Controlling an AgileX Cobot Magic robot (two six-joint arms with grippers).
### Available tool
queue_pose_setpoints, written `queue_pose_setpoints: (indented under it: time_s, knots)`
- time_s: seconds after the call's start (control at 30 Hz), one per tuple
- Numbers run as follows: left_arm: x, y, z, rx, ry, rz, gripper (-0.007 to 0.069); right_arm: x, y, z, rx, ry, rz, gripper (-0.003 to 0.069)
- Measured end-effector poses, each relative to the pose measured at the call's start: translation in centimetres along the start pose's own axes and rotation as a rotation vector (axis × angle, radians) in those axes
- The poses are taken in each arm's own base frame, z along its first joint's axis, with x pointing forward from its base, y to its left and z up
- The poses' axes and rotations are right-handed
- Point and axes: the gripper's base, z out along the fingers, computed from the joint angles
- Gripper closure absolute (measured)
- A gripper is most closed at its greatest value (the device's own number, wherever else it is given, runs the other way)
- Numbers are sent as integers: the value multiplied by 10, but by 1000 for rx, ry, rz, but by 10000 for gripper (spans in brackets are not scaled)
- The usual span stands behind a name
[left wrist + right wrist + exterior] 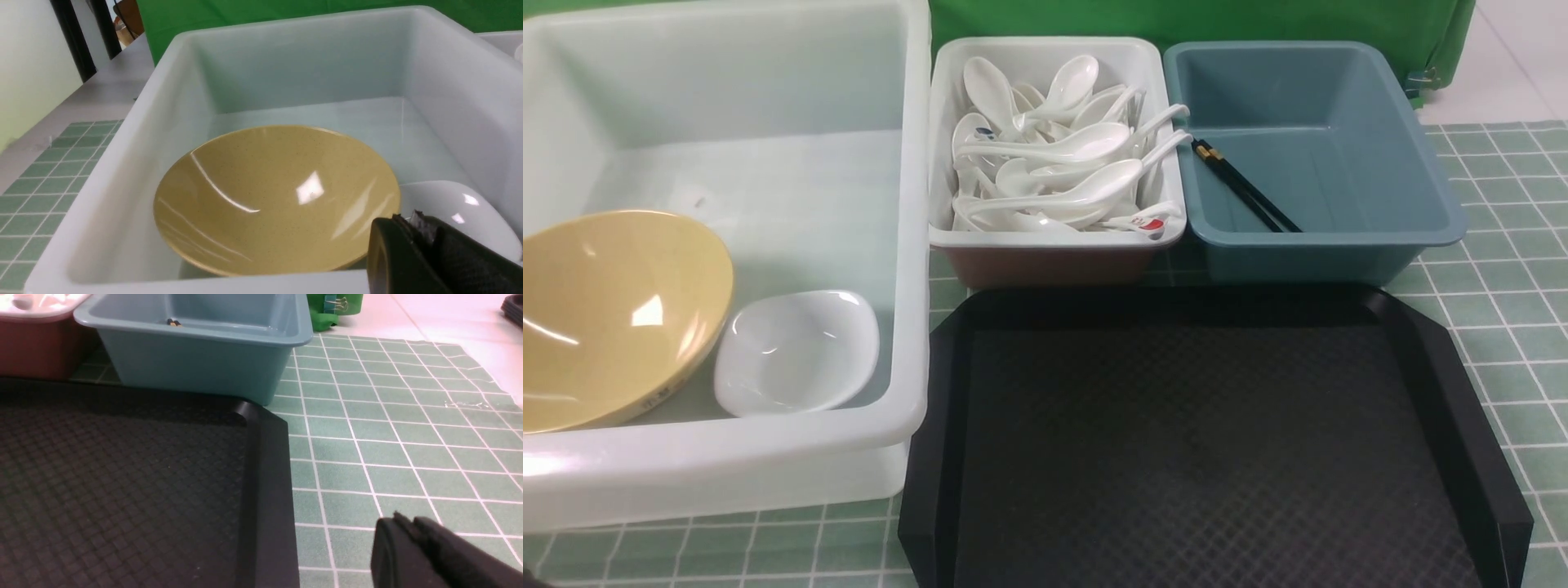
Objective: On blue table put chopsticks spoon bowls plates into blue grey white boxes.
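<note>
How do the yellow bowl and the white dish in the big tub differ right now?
The yellow bowl is round, far larger and tipped on its side; the white dish is a small, shallow rounded square lying nearly flat. Both are glossy, look empty and sit side by side in the large white tub.

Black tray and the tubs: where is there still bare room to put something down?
The black tray is bare. The blue-grey tub holds only chopsticks on its left. The spoon tub is crowded.
</note>
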Motion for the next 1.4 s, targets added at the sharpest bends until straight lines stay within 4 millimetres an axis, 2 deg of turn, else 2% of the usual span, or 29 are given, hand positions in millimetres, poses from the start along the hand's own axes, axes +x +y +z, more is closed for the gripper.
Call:
queue_pose_setpoints:
  time_s: [0.13, 0.3, 0.4, 1.4]
  knots:
    - [16, -6, -4, 34, -35, -132, 623, 0, 0, 0, 0, 0, 0, 570]
    - [42, -17, 5, 96, 8, -146, 623, 0, 0, 0, 0, 0, 0, 565]
    - [67, -23, 12, 130, 80, -138, 623, 0, 0, 0, 0, -1, 0, 562]
    - [69, -25, 12, 153, 86, -125, 623, 0, 0, 0, 0, 0, 0, 537]
